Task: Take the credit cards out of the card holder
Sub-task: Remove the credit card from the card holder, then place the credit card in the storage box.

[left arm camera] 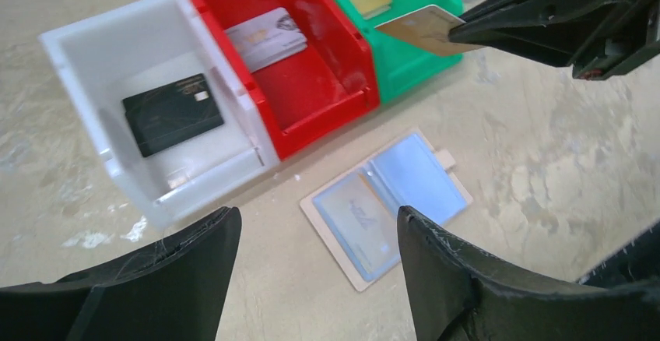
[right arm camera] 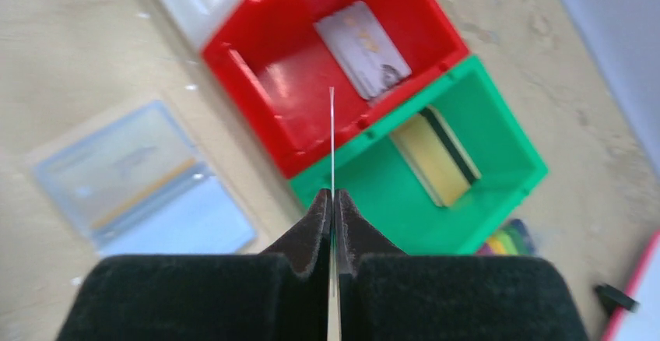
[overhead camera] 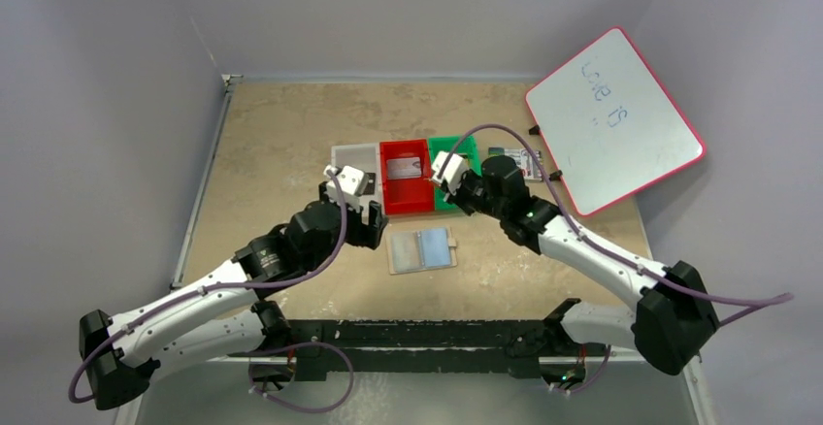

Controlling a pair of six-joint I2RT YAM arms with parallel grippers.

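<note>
The card holder (overhead camera: 422, 250) lies open and flat on the table, just in front of the red bin (overhead camera: 408, 200). The right claw (right arm camera: 332, 201) is clenched on a card (right arm camera: 332, 138), which is only a thin edge in its own camera. The left wrist view shows that card's tan face against the green bin (left arm camera: 405, 72). The left claw (left arm camera: 315, 220) is released and empty. Its view shows a black card (left arm camera: 173, 113) in the white bin (left arm camera: 101, 53).
</note>
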